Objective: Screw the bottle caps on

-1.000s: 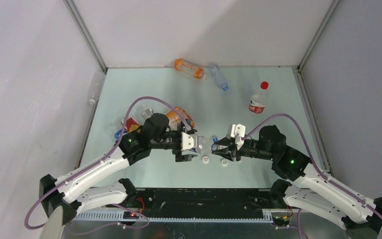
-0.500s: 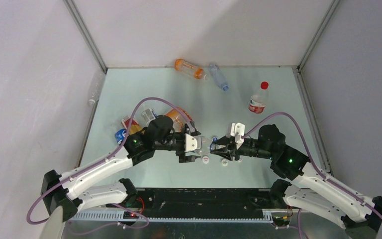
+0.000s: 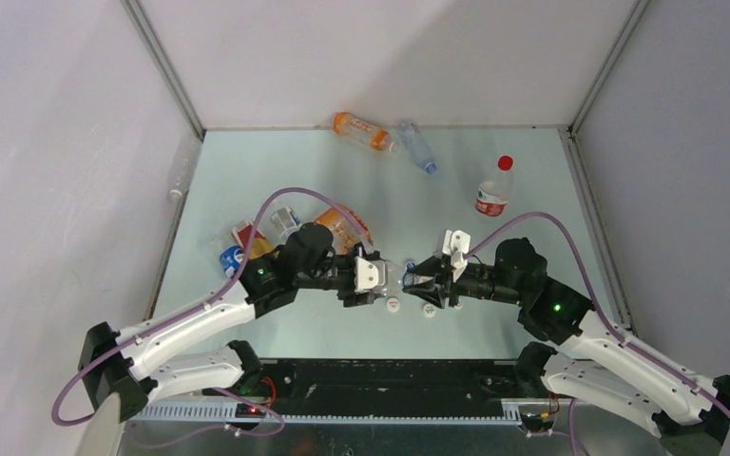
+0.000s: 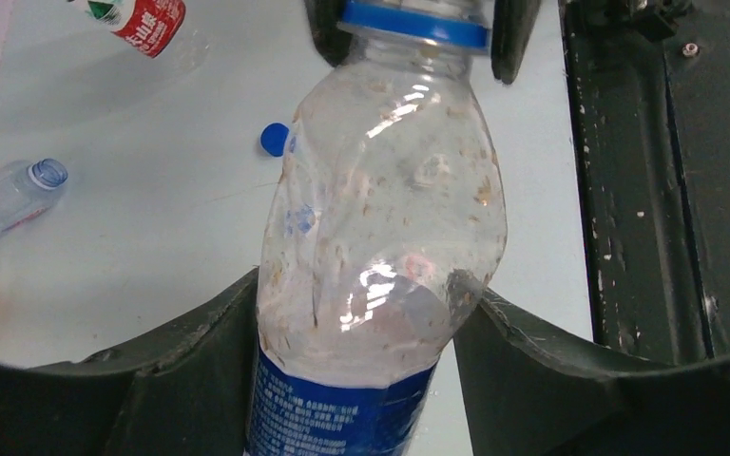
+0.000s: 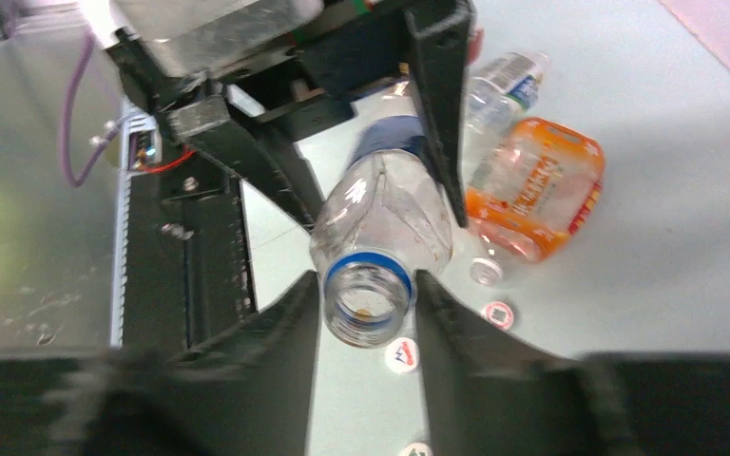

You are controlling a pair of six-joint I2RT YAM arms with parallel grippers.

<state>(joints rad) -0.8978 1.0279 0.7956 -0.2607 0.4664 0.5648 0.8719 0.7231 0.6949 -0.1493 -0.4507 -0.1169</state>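
A clear bottle with a blue label (image 4: 380, 237) is held level above the table between both grippers. My left gripper (image 4: 356, 323) is shut on its body just above the label. My right gripper (image 5: 368, 294) is partly open around its neck, one finger on each side of the blue ring. The mouth (image 5: 369, 302) is open, with no cap on it. In the top view the bottle (image 3: 392, 275) spans the gap between the left gripper (image 3: 371, 275) and the right gripper (image 3: 416, 281). Loose white caps (image 3: 393, 305) (image 3: 429, 310) lie on the table below it, and a blue cap (image 4: 273, 139) lies nearby.
Several bottles, one of them orange (image 5: 537, 185), lie in a pile (image 3: 280, 226) behind the left arm. An orange bottle (image 3: 361, 130) and a clear one (image 3: 418, 147) lie at the back. A red-capped bottle (image 3: 494, 190) stands back right. A black rail (image 3: 380, 375) runs along the near edge.
The left gripper has closed on the bottle, with its neck still between the right gripper's fingers. The right arm has barely moved.
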